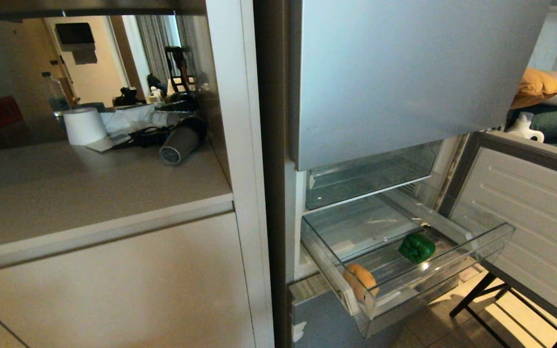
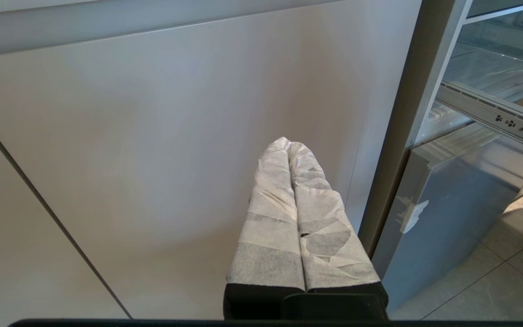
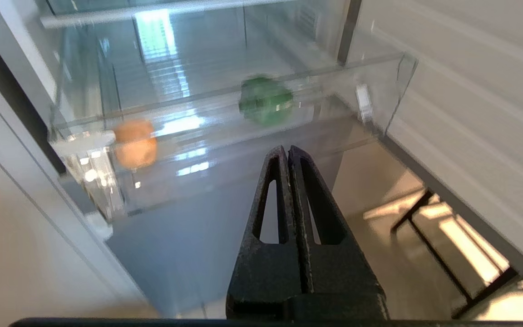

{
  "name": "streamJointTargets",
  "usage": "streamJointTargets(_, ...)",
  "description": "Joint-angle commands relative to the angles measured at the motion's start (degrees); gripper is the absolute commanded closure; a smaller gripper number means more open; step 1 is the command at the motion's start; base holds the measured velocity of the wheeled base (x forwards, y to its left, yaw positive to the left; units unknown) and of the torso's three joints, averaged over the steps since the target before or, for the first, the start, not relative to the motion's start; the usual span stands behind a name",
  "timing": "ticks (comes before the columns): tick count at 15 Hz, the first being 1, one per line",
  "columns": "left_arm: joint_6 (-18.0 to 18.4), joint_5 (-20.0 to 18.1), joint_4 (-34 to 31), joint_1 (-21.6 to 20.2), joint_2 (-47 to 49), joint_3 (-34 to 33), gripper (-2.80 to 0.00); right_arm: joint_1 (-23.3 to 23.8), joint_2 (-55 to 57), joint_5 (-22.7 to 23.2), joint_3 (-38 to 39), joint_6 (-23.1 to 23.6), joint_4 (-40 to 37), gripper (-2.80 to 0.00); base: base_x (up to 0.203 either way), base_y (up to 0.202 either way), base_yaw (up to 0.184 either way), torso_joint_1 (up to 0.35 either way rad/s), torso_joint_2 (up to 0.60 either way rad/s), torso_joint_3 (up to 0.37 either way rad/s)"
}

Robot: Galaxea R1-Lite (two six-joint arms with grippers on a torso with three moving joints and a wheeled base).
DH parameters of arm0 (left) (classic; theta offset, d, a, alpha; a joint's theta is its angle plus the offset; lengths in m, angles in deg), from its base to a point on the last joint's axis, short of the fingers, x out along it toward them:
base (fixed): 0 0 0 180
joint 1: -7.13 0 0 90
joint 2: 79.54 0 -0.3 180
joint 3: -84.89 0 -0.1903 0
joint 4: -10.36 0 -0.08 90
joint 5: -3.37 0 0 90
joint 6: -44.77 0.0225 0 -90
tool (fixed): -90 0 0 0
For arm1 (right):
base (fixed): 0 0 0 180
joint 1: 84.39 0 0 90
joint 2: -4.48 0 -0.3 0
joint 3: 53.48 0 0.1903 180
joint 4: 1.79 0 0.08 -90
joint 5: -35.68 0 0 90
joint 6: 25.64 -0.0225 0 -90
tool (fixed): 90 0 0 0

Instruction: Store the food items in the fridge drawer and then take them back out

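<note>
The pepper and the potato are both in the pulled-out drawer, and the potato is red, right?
Not quite. The potato is tan-yellow, not red, as the head view shows. The rest holds: it and the green pepper both lie in the pulled-out drawer.

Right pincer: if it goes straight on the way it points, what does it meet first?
Probably the clear plastic drawer's transparent front wall, ahead of the shut right pincer, between potato and pepper; depth is unclear.
</note>
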Motion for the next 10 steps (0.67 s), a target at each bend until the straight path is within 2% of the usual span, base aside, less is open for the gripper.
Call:
streamJointTargets(1, 0.01, 0.00, 0.06, -0.01, 0.04, -0.62, 0.00, 0.02, 3.41, -0.11, 0.01, -0.30, 0.41, 0.00, 0.000, 0.000, 0.000, 0.109, -0.21, -0.143)
streamJointTargets(4, 0.01, 0.00, 0.06, -0.01, 0.04, -0.62, 0.00, 0.19, 3.15, -0.02, 0.01, 1.71, 0.60, 0.00, 0.000, 0.000, 0.000, 0.144, -0.33, -0.177)
streamJointTargets(10, 0.01, 0.00, 0.06, -0.01, 0.04, -0.62, 0.00, 0.19, 3.15, -0.02, 0.01, 1.45, 0.07, 0.00, 0.000, 0.000, 0.000, 0.147, -0.32, -0.177)
